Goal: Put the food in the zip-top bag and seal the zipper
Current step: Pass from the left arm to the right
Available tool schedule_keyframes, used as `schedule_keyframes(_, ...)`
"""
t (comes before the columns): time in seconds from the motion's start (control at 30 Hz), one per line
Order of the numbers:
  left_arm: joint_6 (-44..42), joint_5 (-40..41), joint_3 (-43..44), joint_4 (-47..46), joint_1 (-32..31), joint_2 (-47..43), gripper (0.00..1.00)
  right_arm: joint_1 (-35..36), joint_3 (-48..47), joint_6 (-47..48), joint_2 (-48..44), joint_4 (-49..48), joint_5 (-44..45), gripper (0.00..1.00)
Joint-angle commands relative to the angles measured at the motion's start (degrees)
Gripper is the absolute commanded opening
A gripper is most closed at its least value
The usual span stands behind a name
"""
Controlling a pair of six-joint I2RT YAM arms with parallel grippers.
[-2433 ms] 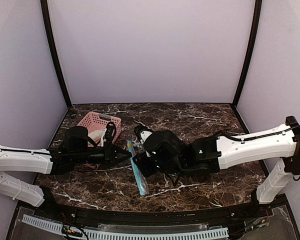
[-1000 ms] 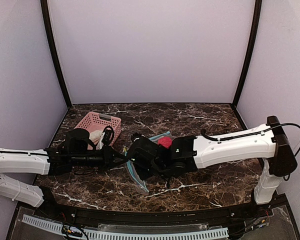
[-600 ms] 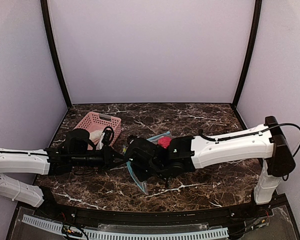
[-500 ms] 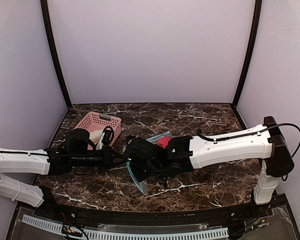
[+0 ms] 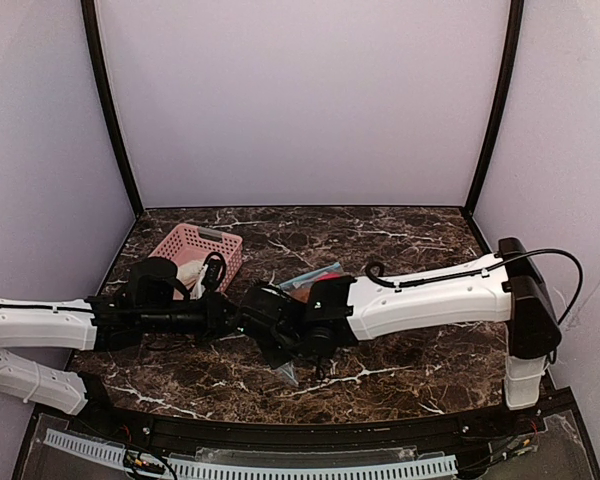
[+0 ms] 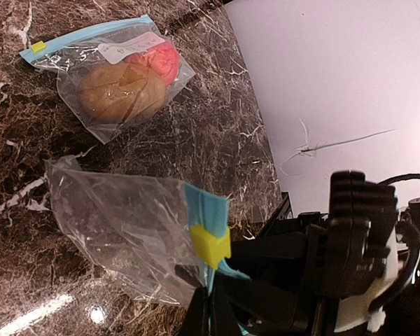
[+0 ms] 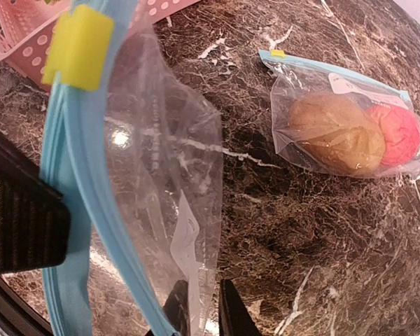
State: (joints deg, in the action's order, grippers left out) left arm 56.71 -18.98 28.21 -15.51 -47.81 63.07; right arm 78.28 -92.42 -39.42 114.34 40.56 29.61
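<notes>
An empty zip-top bag (image 6: 119, 217) is held between the two arms near the middle of the dark marbled counter (image 5: 410, 240). Its blue zipper strip (image 6: 208, 208), on which a yellow slider (image 6: 210, 245) is fitted, is gripped by the left gripper (image 6: 210, 315), whose jaws are seen closed tight on the strip in the left wrist view. The right gripper (image 7: 203, 313) is placed at the bag's zipper edge. Its jaws are set narrow and clear film is seen lying between them, but it cannot be told whether the film is actually pinched. A second zip-top bag (image 7: 346, 126) is laid flat on the counter just beyond the held one, apart from both grippers. Two pieces of the food are enclosed in it side by side and touching: a brown-orange bun (image 7: 332, 133) and a red-pink ball (image 7: 399, 133). A blue zipper strip with a small yellow slider at one end is seen along that bag's top edge, and it cannot be judged whether that zipper is fully closed. A pink basket (image 5: 208, 236) is placed at the rear left of the counter, beside the left arm, and a whitish piece (image 5: 190, 272) is seen inside it.
</notes>
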Motion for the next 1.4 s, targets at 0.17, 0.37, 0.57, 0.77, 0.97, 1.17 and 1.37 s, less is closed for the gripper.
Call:
schedule_keyframes(0.17, -4.76, 2.97, 1.96, 11.32, -0.31, -3.36, 0.01, -3.21, 3.49, -5.54, -3.09, 1.91, 0.93, 0.02)
schedule_keyframes(0.37, -9.22, 4.40, 5.51, 22.30, -0.35, -2.93, 0.01, -4.64, 3.99, -8.00, -4.39, 4.41, 2.91, 0.00)
schedule_keyframes(0.57, -10.41, 5.74, 7.42, 24.50, -0.88, -1.26, 0.01, -4.63, 2.76, -8.57, -4.18, 5.24, 2.82, 0.00)
schedule_keyframes(0.77, -8.02, 4.42, 8.37, 16.83, -2.44, 1.08, 0.14, -4.20, 1.15, -8.51, -3.66, 4.86, 2.08, 0.00)
schedule_keyframes(0.97, -5.50, 3.62, 8.79, 6.64, -4.37, 4.36, 0.54, -4.01, 0.22, -8.90, -3.20, 4.31, 1.54, 0.00)
schedule_keyframes(1.17, -3.67, 4.46, 8.16, 1.95, -5.48, 5.93, 0.71, -3.91, 0.61, -9.08, -3.42, 3.62, 1.24, 0.00)
schedule_keyframes(1.37, -2.33, 11.09, 8.97, 6.29, -5.48, 7.02, 0.75, -3.75, 1.34, -9.22, -4.08, 3.35, 1.50, 0.00)
